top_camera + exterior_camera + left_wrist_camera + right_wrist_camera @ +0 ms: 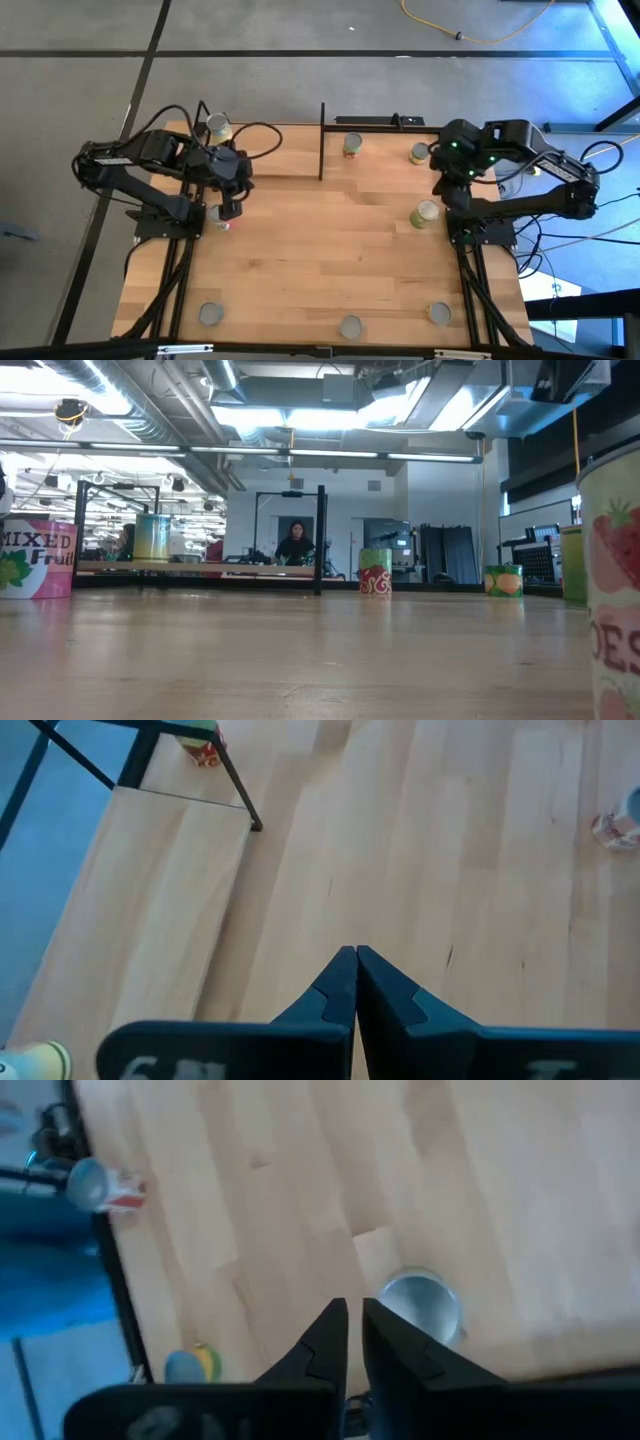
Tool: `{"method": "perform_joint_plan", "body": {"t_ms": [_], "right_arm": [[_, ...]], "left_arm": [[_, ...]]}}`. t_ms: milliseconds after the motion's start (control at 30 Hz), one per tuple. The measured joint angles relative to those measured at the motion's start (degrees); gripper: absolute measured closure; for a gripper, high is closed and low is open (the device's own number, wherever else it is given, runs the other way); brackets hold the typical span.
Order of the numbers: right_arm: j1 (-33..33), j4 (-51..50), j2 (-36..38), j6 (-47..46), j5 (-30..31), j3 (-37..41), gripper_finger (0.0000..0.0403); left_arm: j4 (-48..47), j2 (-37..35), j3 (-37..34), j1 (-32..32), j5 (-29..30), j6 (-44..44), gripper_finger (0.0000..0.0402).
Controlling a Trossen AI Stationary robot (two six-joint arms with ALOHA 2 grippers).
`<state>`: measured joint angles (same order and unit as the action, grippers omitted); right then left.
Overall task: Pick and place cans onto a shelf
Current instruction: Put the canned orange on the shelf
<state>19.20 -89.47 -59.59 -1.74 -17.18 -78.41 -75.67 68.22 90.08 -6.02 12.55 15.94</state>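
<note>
The light-wood shelf (265, 150) with black rods stands at the table's far edge. One can (217, 127) stands on its left end; it also shows in the low view (152, 538). Other cans stand on the table: two at the far side (352, 145) (418, 153), one at the right (425, 213), three along the near edge (350, 327). My left gripper (230, 208) is shut and empty in front of the shelf (150, 900), above a red-labelled can (222, 224). My right gripper (353, 1310) is shut and empty above the table, beside the right-hand can (420, 1305).
The shelf's black upright rod (321, 140) stands at its right end. The middle of the table (330, 250) is bare wood. In the low view a large can (610, 590) stands close at the right and a person (296, 545) sits beyond the table.
</note>
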Motion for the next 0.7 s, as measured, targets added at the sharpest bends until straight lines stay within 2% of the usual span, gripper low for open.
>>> {"method": "perform_joint_plan", "body": {"t_ms": [167,467,700], "right_arm": [[-0.02,0.31,-0.35,2.3,-3.5,0.0,0.0396],[-0.02,-0.13,-0.41,-0.52,-0.1,0.0,0.0358],[-0.02,0.01,-0.42,4.66,-1.36,0.19,0.0332]], "left_arm": [[0.02,-0.71,-0.02,-0.13,0.03,0.04,0.0401],[0.17,-1.16,0.03,-0.13,0.22,0.49,0.0402],[0.2,-1.13,0.03,-0.13,0.22,0.7,0.0402]]}}
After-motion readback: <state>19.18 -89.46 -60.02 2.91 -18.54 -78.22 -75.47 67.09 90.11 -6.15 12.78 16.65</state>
